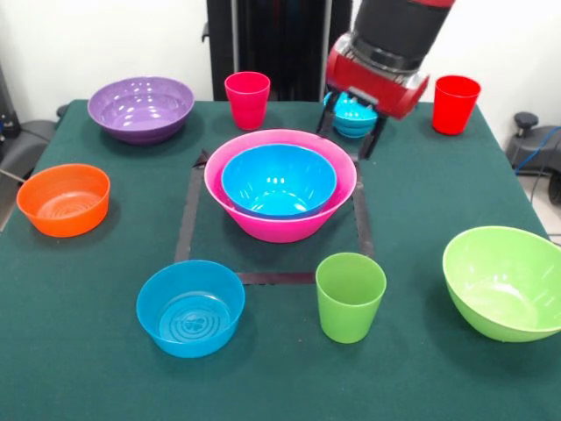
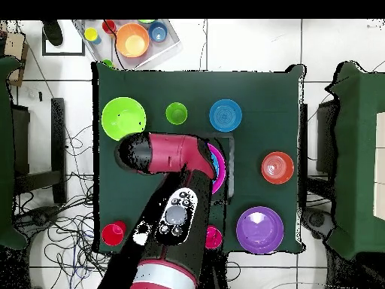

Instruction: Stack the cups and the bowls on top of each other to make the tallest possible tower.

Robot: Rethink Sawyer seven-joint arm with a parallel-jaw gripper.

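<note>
Pink glossy plastic marks your landmark: in the front view the large pink bowl (image 1: 280, 189) sits inside a square of dark tape (image 1: 273, 277) on the green table cloth (image 1: 79, 351), with a mid-sized blue plastic bowl (image 1: 279, 180) nested inside it. Behind it and to its right you see the red and black arm (image 1: 392, 48) coming down, and its gripper (image 1: 352, 112) has a small ribbed blue bowl (image 1: 351, 116) between its dark fingers (image 1: 372, 140), clamped on it, just beyond the pink bowl's far right rim. Far left of the pink bowl stands the purple plastic bowl (image 1: 140, 108); directly behind it the pink-red tapered tumbler (image 1: 247, 99); far right behind, the red tumbler (image 1: 456, 103). To its left lies the orange bowl (image 1: 64, 199). Nearer the camera you find a second blue bowl (image 1: 190, 307) to the left, the light green tumbler (image 1: 350, 296) just outside the tape, and the large lime green bowl (image 1: 504, 281) to the right.

From overhead, the arm (image 2: 173, 196) covers most of the pink bowl (image 2: 218, 162); you cannot see the gripper there. Round it lie the lime green bowl (image 2: 124, 118), green tumbler (image 2: 176, 114), blue bowl (image 2: 225, 114), orange bowl (image 2: 277, 167), purple bowl (image 2: 259, 229), pink-red tumbler (image 2: 214, 237) and red tumbler (image 2: 113, 232). Beyond the table, a clear tray (image 2: 169, 47) holds more coloured cups.
</note>
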